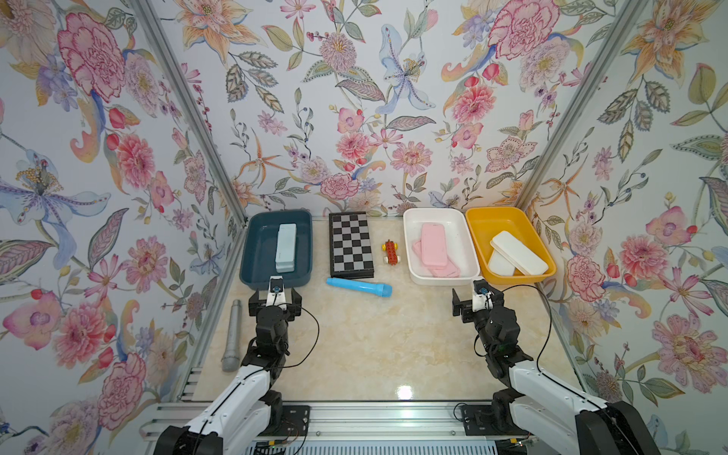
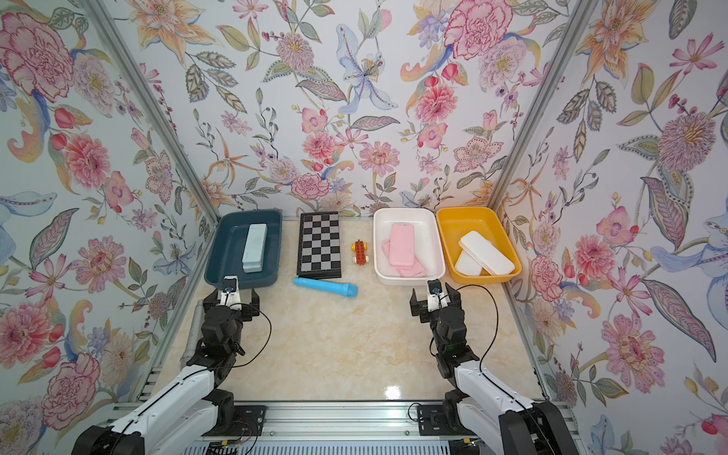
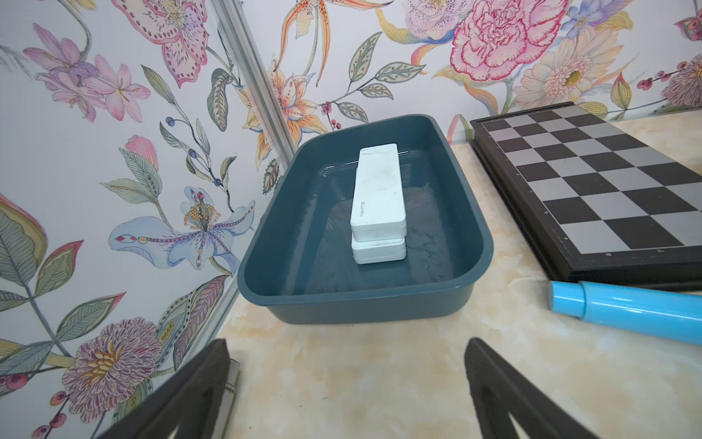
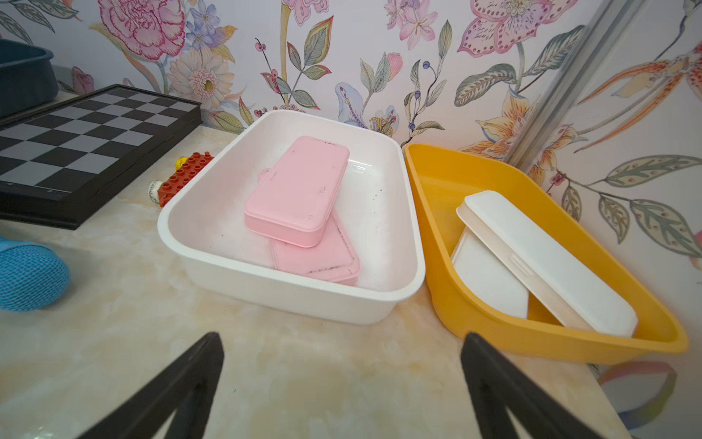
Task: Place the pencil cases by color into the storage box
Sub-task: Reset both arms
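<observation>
Seemingly all sorted: pastel pink plastic pencil cases fill the white tray; keep the left gripper and right gripper back, jaws apart, empty.

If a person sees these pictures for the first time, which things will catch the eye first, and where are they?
First come the three trays along the back wall: a dark blue tray on the left holding stacked light blue pencil cases, then a white tray with pink cases and a yellow tray with white cases on the right. Between them lie a checkered board and a bright blue tube.
</observation>
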### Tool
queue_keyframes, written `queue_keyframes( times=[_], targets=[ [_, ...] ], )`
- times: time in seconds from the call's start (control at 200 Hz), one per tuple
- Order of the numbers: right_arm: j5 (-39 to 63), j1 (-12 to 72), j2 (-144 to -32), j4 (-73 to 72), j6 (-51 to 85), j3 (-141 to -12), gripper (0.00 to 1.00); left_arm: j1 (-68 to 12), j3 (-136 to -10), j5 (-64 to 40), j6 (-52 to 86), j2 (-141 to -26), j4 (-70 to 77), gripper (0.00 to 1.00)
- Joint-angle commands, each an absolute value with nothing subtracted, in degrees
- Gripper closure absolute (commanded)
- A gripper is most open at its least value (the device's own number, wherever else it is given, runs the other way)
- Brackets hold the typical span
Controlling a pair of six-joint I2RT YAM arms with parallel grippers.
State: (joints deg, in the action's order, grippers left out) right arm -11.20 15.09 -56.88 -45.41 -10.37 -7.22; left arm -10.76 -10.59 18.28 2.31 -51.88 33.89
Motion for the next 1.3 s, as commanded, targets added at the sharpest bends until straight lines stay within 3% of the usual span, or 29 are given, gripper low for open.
queue_keyframes(
  times=[0.0, 0.19, 0.445, 0.555, 0.59, 0.88, 1.295],
  targets=[
    [-12.4, 13.3, -59.5, -59.5, -12.6, -4.7, 0.0, -8.9, -10.0, 14.2, 1.6, -56.0, 42.7, 0.02],
    [-7.8, 8.5, -67.2, -69.2, -10.5, -3.2, 0.0, -6.4, -10.5, 12.0, 2.1, -64.4, 47.8, 0.02],
    [-5.6, 7.4, -88.8, -91.3, -8.4, -2.5, 0.0, -4.4, -12.5, 7.7, 1.9, -73.8, 52.9, 0.03],
    [-3.2, 7.1, -92.2, -91.1, -9.2, -4.3, 0.0, -3.6, -13.9, 6.3, 1.1, -77.4, 54.0, 0.07],
    [-3.1, 7.0, -92.3, -91.1, -9.1, -4.4, 0.0, -3.7, -14.8, 6.6, 0.8, -79.1, 54.3, 0.02],
    [-2.2, 6.4, -91.9, -89.2, -8.7, -5.2, 0.0, -1.9, -18.3, 4.8, 1.9, -87.9, 56.0, 0.02],
    [7.0, 0.2, -89.2, -68.4, -3.7, -14.8, 0.0, -2.0, -18.7, 4.2, 1.5, -88.3, 55.4, 0.02]
  ],
)
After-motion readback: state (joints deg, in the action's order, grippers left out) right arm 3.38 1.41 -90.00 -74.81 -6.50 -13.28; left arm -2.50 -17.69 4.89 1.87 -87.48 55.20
